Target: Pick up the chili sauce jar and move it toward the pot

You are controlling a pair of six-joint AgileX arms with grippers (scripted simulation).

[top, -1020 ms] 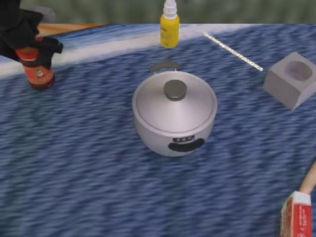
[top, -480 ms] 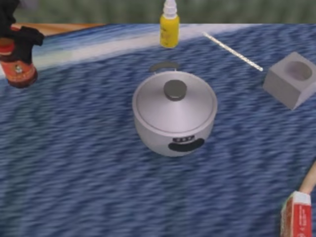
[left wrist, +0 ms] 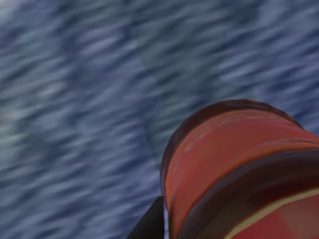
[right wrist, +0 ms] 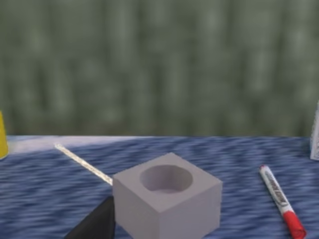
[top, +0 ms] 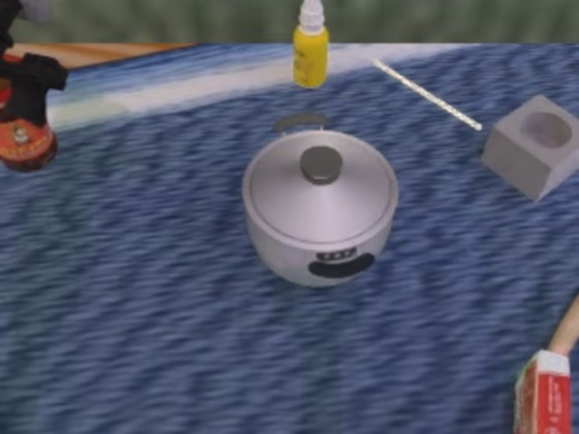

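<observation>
A: Looking at the top view's far left edge, what does the left gripper (top: 29, 77) have?

B: It is clenched on the chili sauce jar (top: 24, 140). The black fingers wrap the jar's upper part, and the jar hangs tilted, its round red base with the small emblem turned toward the overhead camera. It appears lifted clear of the blue cloth (top: 163, 298).

A: And from the wrist?

B: The left wrist view is filled at its lower right by the jar (left wrist: 234, 169): orange-red lid, dark neck band, a strip of label at the corner. One dark fingertip (left wrist: 149, 224) shows at the bottom edge, touching the lid's side. Behind it is only blurred blue cloth (left wrist: 75, 99).

A: Where is the pot?

B: The pot (top: 319, 206) stands at the centre of the top view, lid on, dark knob on top, black handles at its near and far sides. The jar is well apart from it, at the left edge of the frame.

A: The other arm?

B: The right arm sits out of the top view. Its wrist view shows a dark tip of the right gripper (right wrist: 94, 224) at the bottom; whether it is clenched or released, I cannot tell. Just beside that tip stands a grey cube (right wrist: 167, 196) with a round hollow, with a thin white stick (right wrist: 82, 163) behind it and a red marker (right wrist: 281, 201) lying to its right in that frame.

A: Anything else on top?

B: A yellow bottle (top: 310, 50) at the upper middle, the cube (top: 536, 145) at the right, a red-and-white carton (top: 543, 393) in the lower right corner.
</observation>
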